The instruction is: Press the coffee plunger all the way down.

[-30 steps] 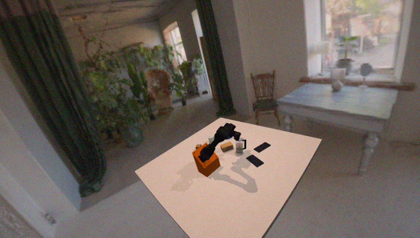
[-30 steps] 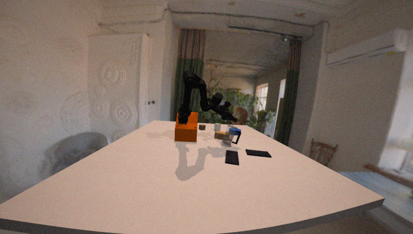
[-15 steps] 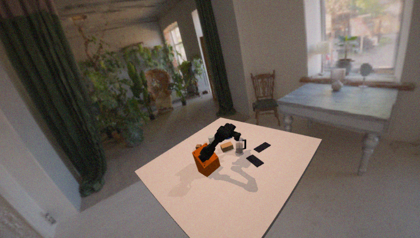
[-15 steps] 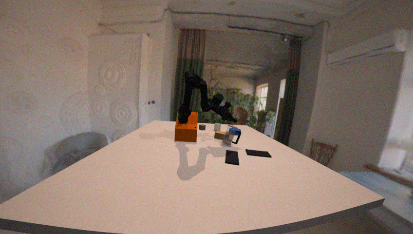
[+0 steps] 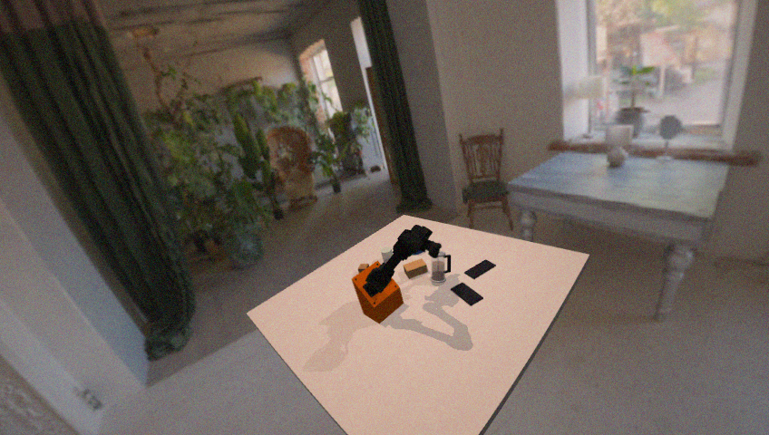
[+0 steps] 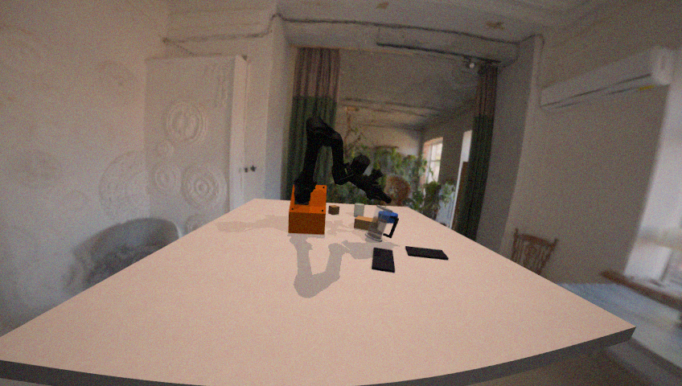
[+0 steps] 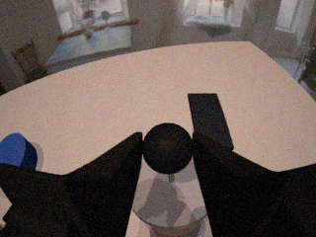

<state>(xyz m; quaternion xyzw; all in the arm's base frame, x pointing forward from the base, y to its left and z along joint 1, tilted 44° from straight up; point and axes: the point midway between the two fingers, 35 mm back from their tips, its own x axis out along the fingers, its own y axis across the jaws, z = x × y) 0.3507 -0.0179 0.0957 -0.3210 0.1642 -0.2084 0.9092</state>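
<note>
The coffee press point(image 5: 438, 270) point(image 6: 374, 229) point(image 7: 170, 209) is a clear glass cylinder with a black handle, standing upright on the table. Its plunger's round black knob point(image 7: 168, 150) sits above the lid, with only a short piece of rod showing under it in the wrist view. My gripper point(image 5: 436, 251) point(image 6: 388, 199) point(image 7: 167, 138) is shut on the knob, one finger on each side, above the press and tilted forward and down. The fingers hide part of the press top in the wrist view.
A blue object point(image 6: 388, 217) point(image 7: 14, 152) is to the left of the press. A wooden block point(image 5: 415, 268) point(image 6: 363, 222), a pale cup point(image 5: 386, 254) point(image 6: 359, 208) and a small brown cube point(image 6: 333, 209) stand toward the orange base point(image 5: 381, 304) point(image 6: 306, 222). Two black slabs point(image 5: 480, 268) point(image 5: 466, 294) lie beyond the press.
</note>
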